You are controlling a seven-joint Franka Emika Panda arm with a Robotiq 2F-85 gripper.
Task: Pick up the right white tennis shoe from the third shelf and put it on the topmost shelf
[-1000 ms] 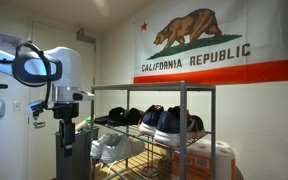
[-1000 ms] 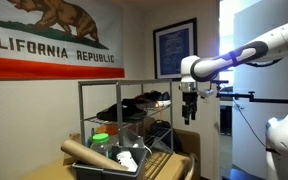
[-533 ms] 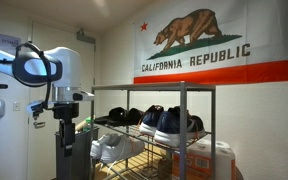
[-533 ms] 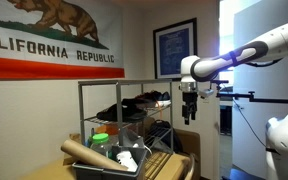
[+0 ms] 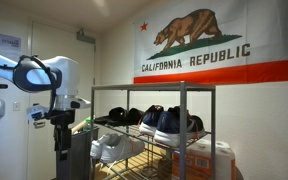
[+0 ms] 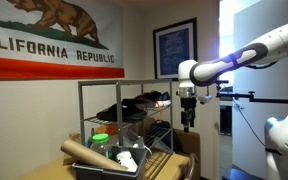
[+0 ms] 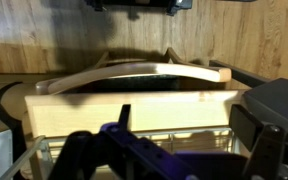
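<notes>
Two white shoes on the rack, gripper off to the side

The right white tennis shoe (image 5: 125, 147) sits beside its mate on the third shelf (image 5: 136, 160), at 6 o'clock under the topmost shelf (image 5: 154, 88). The gripper (image 5: 62, 148) hangs pointing down at the shoes' 9 o'clock, outside the rack and apart from it. In the wrist view its blurred fingers (image 7: 267, 150) stand wide apart, holding nothing.

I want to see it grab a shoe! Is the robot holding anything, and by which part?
Nothing. The gripper hangs empty beside the rack, where the white tennis shoes sit.
</notes>
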